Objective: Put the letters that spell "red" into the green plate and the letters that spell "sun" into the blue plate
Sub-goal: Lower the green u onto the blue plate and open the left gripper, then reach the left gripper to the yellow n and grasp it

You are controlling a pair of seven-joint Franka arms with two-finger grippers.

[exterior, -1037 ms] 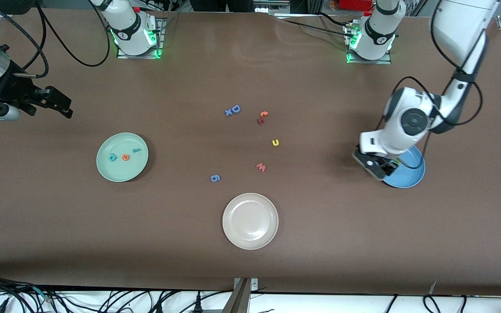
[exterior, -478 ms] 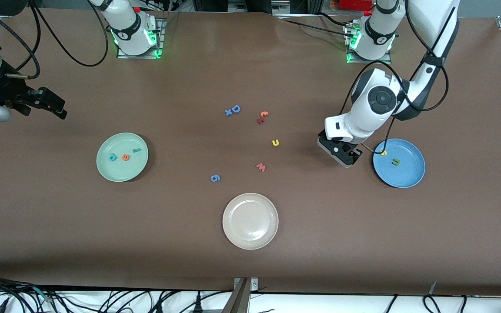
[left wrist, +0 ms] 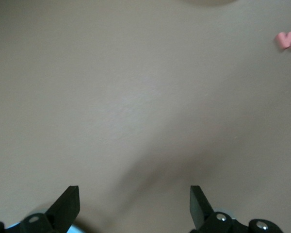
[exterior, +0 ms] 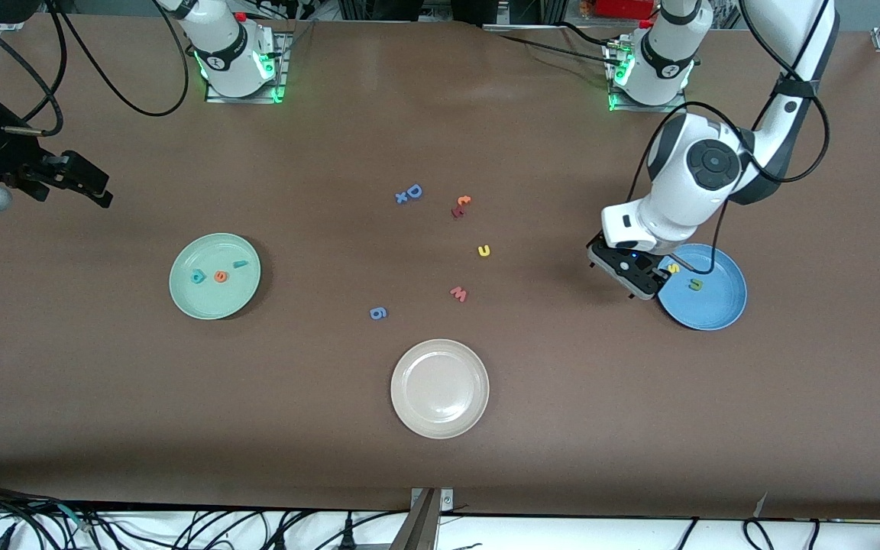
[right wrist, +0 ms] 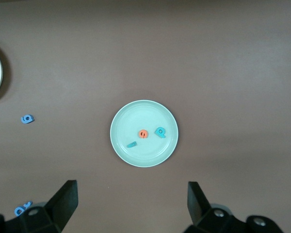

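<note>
Brown matting covers the table (exterior: pixel 440 473). Front view: the green plate (exterior: pixel 215 302) lies toward the right arm's end and holds a teal "d" (exterior: pixel 197 277), an orange "e" (exterior: pixel 220 276) and a teal "r" (exterior: pixel 240 264). The blue plate (exterior: pixel 715 313) lies toward the left arm's end and holds a yellow "s" (exterior: pixel 672 268) and a dark green arch (exterior: pixel 695 285). A yellow arch (exterior: pixel 483 250) lies on the bare table between the plates, with a pink "w" (exterior: pixel 458 293) nearer the camera. A beige plate (exterior: pixel 440 389) sits nearest the camera. The left gripper (exterior: pixel 627 273) hangs over the table just beside the blue plate's rim. The right gripper (exterior: pixel 81 183) waits high over its end of the table.

Left wrist view: both fingers (left wrist: pixel 68 206) stand wide apart with nothing between them; bare table below, the pink "w" (left wrist: pixel 288 39) at the frame edge.

Right wrist view: the fingers (right wrist: pixel 63 199) are spread wide and hold nothing. The green plate (right wrist: pixel 144 109) lies beneath with its three letters; a blue "g" (right wrist: pixel 26 118) lies on the table well apart from it.
</note>
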